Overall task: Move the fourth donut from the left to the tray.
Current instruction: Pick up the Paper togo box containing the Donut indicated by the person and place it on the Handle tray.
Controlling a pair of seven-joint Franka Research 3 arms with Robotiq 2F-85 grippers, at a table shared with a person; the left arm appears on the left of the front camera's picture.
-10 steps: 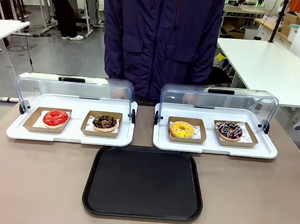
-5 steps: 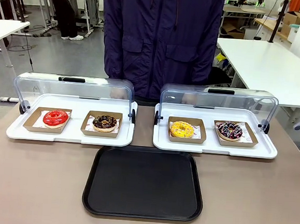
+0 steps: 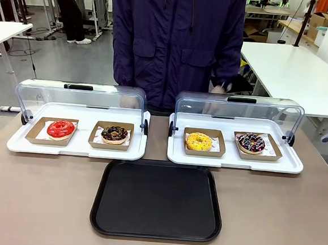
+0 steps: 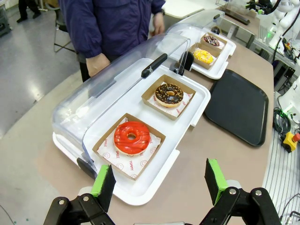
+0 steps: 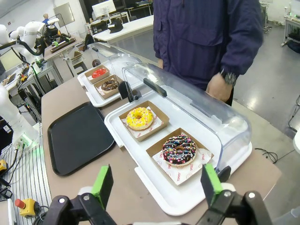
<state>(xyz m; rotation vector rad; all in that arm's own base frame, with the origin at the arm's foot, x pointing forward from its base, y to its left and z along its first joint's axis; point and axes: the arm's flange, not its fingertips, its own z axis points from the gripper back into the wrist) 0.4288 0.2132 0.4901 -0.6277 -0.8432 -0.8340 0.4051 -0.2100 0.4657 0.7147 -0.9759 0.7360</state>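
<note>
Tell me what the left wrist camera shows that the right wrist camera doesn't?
Left wrist: the left hand, open, with the red donut nearest. Right wrist: the right hand, open, with the fourth donut nearest, and a watch on the person's wrist. Both: all four donuts, the lidded white trays and the black tray.

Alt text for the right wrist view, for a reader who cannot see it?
The open right gripper hovers before a white display tray, clear lid raised, holding a yellow donut and the chocolate fourth donut in cardboard trays. The black tray lies beside it; a person stands behind.
</note>
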